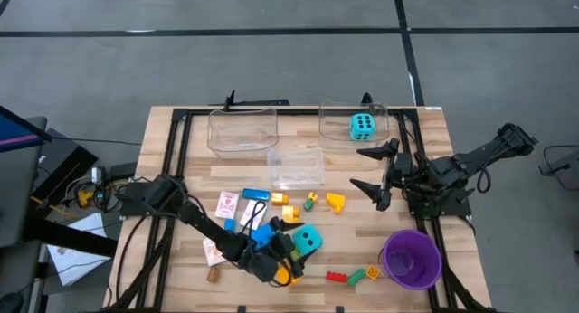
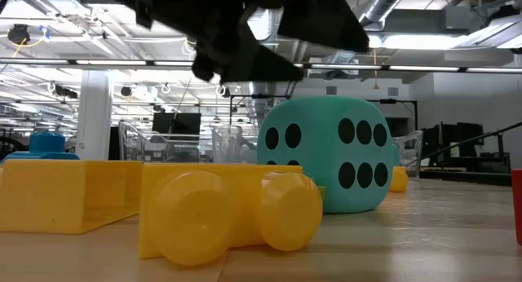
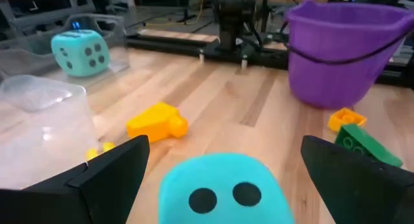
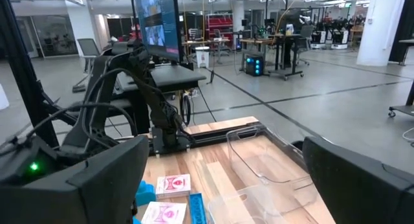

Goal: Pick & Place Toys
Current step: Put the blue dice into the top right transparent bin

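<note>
High view, from left to right: three red-and-white card packs (image 1: 228, 205) lie near the left arm's forearm, with a blue brick (image 1: 255, 194) and small orange and yellow bricks just beyond. The left gripper (image 1: 291, 251) sits low over the front-centre clutter, its jaws spread wide on either side of a turquoise die (image 1: 307, 240) without clearly touching it; the left wrist view shows that die (image 3: 223, 191) between the dark fingers (image 3: 110, 172). Bricks under the gripper are mostly hidden by the arm. Ahead of it lie a yellow brick (image 1: 336, 202), then a red and green brick row (image 1: 351, 276) beside the purple cup (image 1: 412, 258). At the back stand three clear plastic bins (image 1: 242, 130); the right one holds a second turquoise die (image 1: 363, 126). The right gripper (image 1: 379, 175) waits near the right edge, jaws wide and holding nothing. Low view is largely blocked by a close yellow brick (image 2: 228, 209) and the die (image 2: 334, 156) behind it.
</note>
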Robot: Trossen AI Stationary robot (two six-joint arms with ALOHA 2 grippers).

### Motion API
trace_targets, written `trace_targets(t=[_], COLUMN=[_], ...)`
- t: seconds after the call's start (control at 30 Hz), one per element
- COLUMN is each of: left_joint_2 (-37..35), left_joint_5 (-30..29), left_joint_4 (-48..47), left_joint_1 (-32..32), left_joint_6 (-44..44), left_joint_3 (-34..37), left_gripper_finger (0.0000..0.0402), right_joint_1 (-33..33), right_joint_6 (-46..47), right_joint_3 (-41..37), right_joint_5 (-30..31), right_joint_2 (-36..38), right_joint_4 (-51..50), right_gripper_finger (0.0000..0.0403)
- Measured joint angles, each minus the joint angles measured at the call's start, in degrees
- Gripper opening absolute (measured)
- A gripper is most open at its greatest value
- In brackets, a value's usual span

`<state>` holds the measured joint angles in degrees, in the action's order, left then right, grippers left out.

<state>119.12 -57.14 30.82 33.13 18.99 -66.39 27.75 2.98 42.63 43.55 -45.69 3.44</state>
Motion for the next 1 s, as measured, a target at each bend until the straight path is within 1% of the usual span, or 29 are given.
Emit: trace_targets(t=[0.17,0.3,0.43,0.63,0.8,1.0], left_joint_2=[0.82,0.74,0.58,0.51,0.49,0.38], left_joint_5=[3.61,4.07,4.26,8.74,8.56,8.85], left_joint_4=[-0.81,-5.49,-7.55,-7.7,-7.99,-7.86], left_joint_1=[-0.68,-0.97,-1.16,-1.61,-1.98,-2.47], left_joint_6=[2.07,4.24,6.02,7.55,7.39,3.05], left_joint_3=[-0.02,0.0,0.0,-0.02,-0.04,-0.07], left_gripper_finger=[0.04,0.04,0.04,0.04,0.04,0.04], right_joint_1=[0.0,0.0,0.05,0.07,0.07,0.07], right_joint_6=[1.02,1.53,2.2,3.31,4.11,4.11], right_joint_3=[0.0,0.0,0.0,0.02,0.02,0.02], right_joint_5=[-0.04,-0.13,-0.16,-0.19,-0.2,-0.2], right_joint_2=[-0.04,-0.04,-0.55,-0.5,-0.5,-0.48], right_joint_4=[-0.86,-1.29,-1.49,-2.28,-3.07,-3.04], right_gripper_finger=[0.04,0.04,0.04,0.04,0.04,0.04])
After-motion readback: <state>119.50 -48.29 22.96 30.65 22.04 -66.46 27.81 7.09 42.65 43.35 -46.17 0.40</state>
